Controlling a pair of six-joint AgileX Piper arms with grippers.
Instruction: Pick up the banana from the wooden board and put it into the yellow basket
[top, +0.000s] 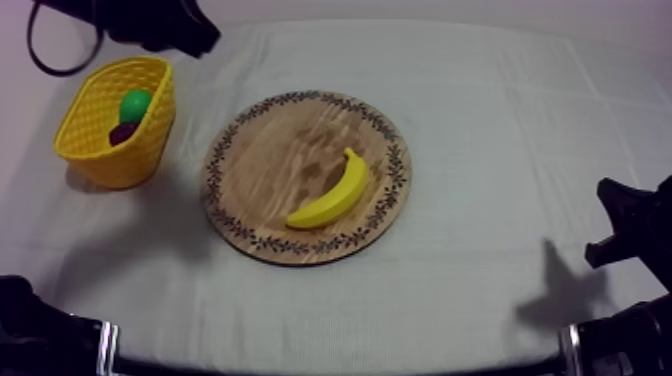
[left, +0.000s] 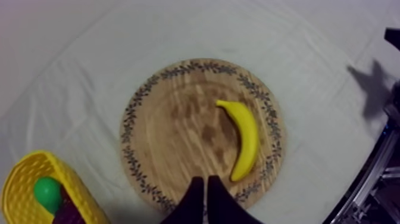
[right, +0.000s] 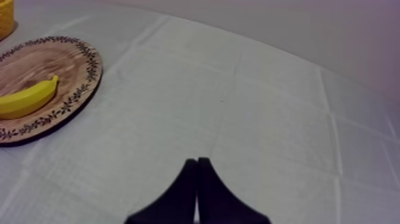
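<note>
A yellow banana (top: 332, 192) lies on the right half of the round wooden board (top: 280, 140) in the middle of the table. The yellow basket (top: 95, 150) stands left of the board, with a green pear (top: 135, 103) and a dark fruit (top: 123, 132) inside. My left gripper (left: 205, 196) is shut on nothing and hovers high off the board's (left: 172, 131) far left rim, near the basket (left: 24, 179). My right gripper (right: 196, 176), also shut and empty, hangs over bare cloth well to the right of the board (right: 59, 59) and banana (right: 27, 98).
My left arm (top: 165, 25) comes in at the upper left, behind the basket. The right arm (top: 630, 225) sits low at the right edge. Grey-white cloth lies bare between board and right arm. The table's edge and metal frame (left: 381, 173) lie in front of the board.
</note>
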